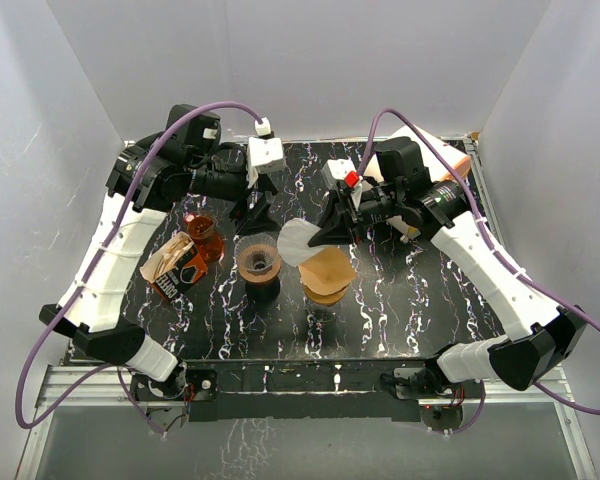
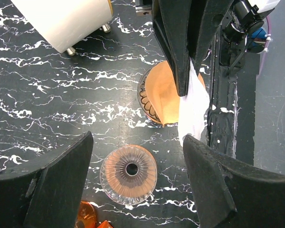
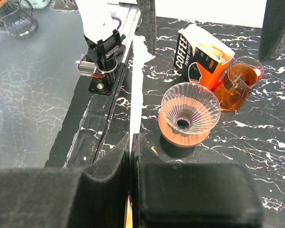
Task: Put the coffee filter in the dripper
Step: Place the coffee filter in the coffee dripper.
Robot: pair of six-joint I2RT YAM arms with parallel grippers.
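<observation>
**Step in hand: filter gripped and carried, not yet over the dripper.**

The right tool (image 3: 133, 148) is closed, pinching one edge of the white paper coffee filter (image 1: 295, 240). The filter hangs just beside the clear ribbed glass dripper on its brown base (image 1: 259, 262) and seems flat, though it is seen edge-on. The left tool (image 2: 137, 138) is wide open and empty above the dripper. The next move likely calls for centring the filter over the dripper's mouth, lowering it and releasing.

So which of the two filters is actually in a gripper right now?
The white filter, pinched in the shut right gripper above the table. The brown filter lies unheld on its dish beside the dripper.
</observation>
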